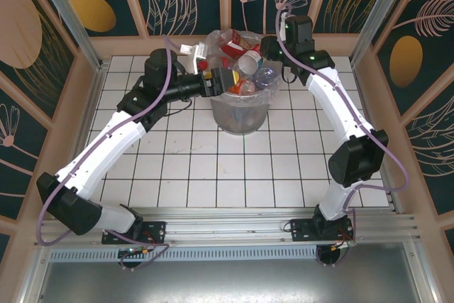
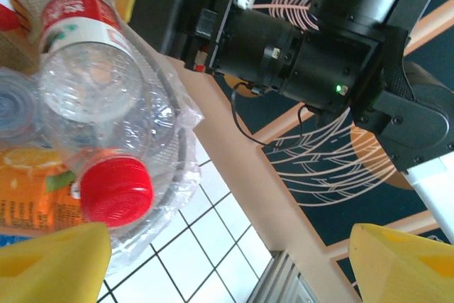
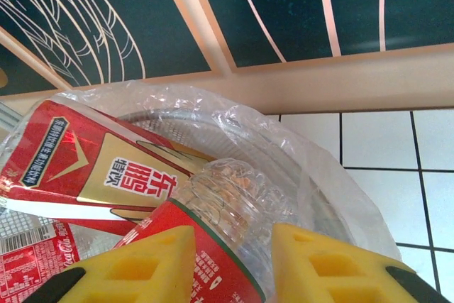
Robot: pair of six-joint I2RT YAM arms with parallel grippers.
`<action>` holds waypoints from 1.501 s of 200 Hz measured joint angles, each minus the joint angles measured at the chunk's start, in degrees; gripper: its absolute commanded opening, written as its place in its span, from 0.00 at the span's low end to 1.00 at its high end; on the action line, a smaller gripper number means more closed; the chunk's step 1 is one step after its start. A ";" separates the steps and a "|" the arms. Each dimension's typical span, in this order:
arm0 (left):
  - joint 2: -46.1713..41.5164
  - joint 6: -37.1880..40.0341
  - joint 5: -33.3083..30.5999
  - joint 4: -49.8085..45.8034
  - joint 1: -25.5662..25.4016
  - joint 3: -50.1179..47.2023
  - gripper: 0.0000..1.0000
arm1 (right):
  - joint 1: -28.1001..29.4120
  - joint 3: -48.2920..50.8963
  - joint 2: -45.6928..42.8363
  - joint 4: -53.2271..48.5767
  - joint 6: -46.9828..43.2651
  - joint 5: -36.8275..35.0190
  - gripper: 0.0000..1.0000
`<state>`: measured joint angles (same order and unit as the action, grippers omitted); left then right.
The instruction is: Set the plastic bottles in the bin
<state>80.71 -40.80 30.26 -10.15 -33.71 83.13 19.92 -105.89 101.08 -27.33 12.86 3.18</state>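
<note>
The bin (image 1: 241, 120), a grey round wastebasket lined with a clear bag, stands at the back middle of the table, heaped with several plastic bottles (image 1: 242, 62). At the bin's left rim my left gripper (image 1: 225, 80) is open; in its wrist view the gripper (image 2: 227, 267) holds nothing, with a red-capped bottle (image 2: 117, 191) and a clear red-and-white labelled one (image 2: 89, 69) just left of it. My right gripper (image 1: 267, 52) hangs over the bin's right rim. In its wrist view the gripper (image 3: 234, 260) is shut on a clear red-labelled bottle (image 3: 227, 207) above the bagged rim (image 3: 323, 175).
White tiled table (image 1: 191, 168) is ringed by a low wooden wall (image 1: 106, 47) and patterned dark panels. A red-and-gold labelled bottle (image 3: 106, 168) lies on top of the heap beside the held one. The right arm's black wrist (image 2: 305, 54) is across the bin from my left gripper.
</note>
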 measured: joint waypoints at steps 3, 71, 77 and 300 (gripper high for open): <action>0.11 0.00 0.00 0.04 -0.28 0.04 0.87 | 0.00 -0.02 0.00 0.00 -0.15 0.04 0.34; 3.80 0.09 -0.42 0.07 -3.43 1.79 0.87 | 0.04 -0.02 0.35 -1.40 -1.03 -0.26 0.34; 3.93 0.22 -0.83 0.04 -3.43 1.79 0.87 | 0.04 -0.02 0.42 -1.44 -1.03 -0.31 0.34; -24.65 24.96 -35.74 -2.91 -3.43 -19.96 0.99 | -1.88 22.84 -27.28 7.91 -5.38 3.06 0.99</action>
<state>56.05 -15.84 -5.48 -13.06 -37.15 63.18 18.04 -83.05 73.80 -19.42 7.49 6.24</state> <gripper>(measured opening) 0.985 0.990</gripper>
